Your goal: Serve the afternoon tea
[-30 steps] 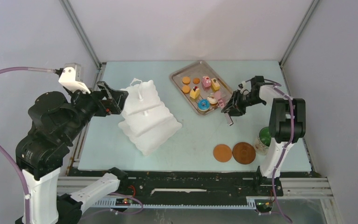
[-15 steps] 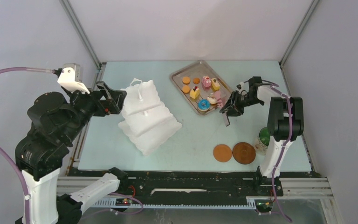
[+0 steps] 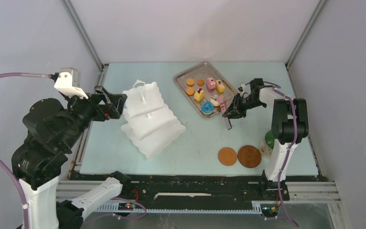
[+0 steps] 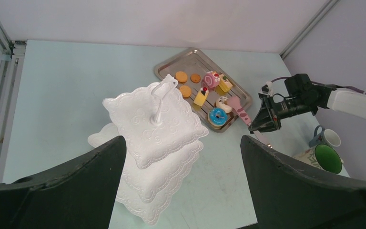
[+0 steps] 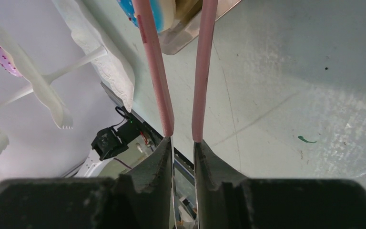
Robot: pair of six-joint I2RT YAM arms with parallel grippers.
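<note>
Right gripper has edged toward the tray, pinching tongs; left gripper gapes; other pastries unserved, stand holds a pink donut.

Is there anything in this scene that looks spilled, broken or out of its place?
Nothing looks spilled or broken. The only oddities: a small green smear on the table, and the green-lined mug stands beside the coasters, not on one.

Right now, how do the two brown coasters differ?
The left coaster is lighter, more orange, and looks smaller; the right coaster is darker brown and looks larger. The right coaster lies nearer the green-lined mug than the left coaster. Both are round, flat on the table, side by side.
</note>
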